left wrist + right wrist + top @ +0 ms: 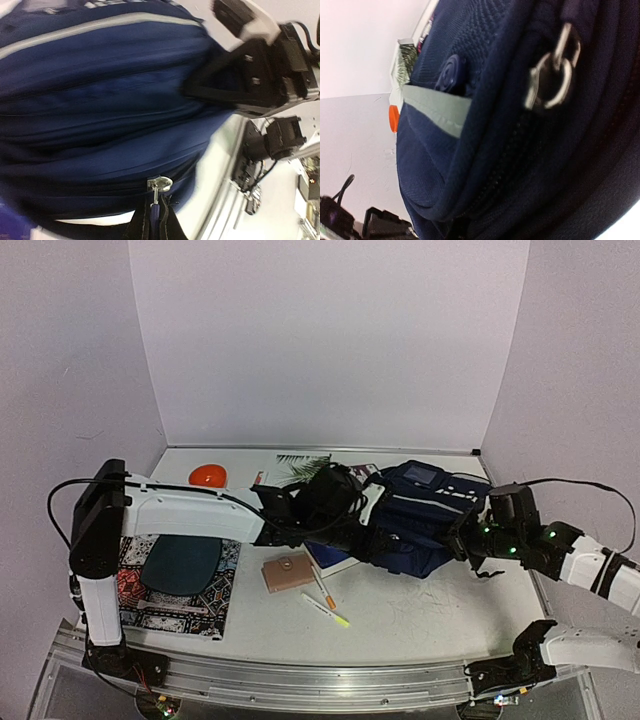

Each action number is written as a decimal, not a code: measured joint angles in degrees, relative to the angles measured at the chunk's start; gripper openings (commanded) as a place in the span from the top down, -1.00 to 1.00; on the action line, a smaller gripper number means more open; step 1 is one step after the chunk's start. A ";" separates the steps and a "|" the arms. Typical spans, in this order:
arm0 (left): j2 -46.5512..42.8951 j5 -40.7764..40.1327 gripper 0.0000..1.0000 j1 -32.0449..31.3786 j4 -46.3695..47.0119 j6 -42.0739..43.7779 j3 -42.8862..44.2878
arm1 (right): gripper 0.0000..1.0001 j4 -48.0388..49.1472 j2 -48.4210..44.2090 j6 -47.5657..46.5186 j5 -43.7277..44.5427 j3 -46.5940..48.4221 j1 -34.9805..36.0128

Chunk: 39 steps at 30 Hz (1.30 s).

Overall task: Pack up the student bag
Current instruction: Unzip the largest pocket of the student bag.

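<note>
Left tool (155, 222) is pinched shut on the zip pull (159, 186) at the bag's (430, 510) near-left end. Right tool (468, 540) is closed tight against the bag's opposite end; whether it has fabric I cannot tell. On the tabletop (420, 610) the bag lies between them, its long axis running tool to tool, so the zip probably runs toward the right tool.

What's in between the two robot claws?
The navy student bag lies between the left claw and the right claw, as the top view shows.
</note>
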 measured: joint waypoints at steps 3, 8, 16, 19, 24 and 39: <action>-2.87 -1.42 1.00 2.45 -0.66 1.63 -2.08 | 1.00 -3.03 -1.33 -3.34 -1.74 2.36 -2.82; -4.88 -2.55 1.00 6.22 -0.89 3.97 -5.25 | 1.00 -7.83 -2.88 -9.76 -8.53 5.22 -10.08; -4.88 -1.29 1.00 10.45 1.13 6.71 -8.53 | 1.00 -13.70 -1.49 -19.14 -17.16 9.69 -17.44; -4.90 -0.49 1.00 11.21 2.10 7.70 -8.66 | 0.95 -14.81 0.18 -21.43 -19.22 11.21 -19.44; -4.93 1.15 1.00 11.44 1.43 7.91 -7.82 | 0.66 -17.72 4.10 -25.33 -19.39 15.42 -20.43; 4.95 4.56 1.00 6.70 -4.76 5.37 7.52 | -0.37 -28.21 4.00 -41.33 -12.30 23.66 -22.77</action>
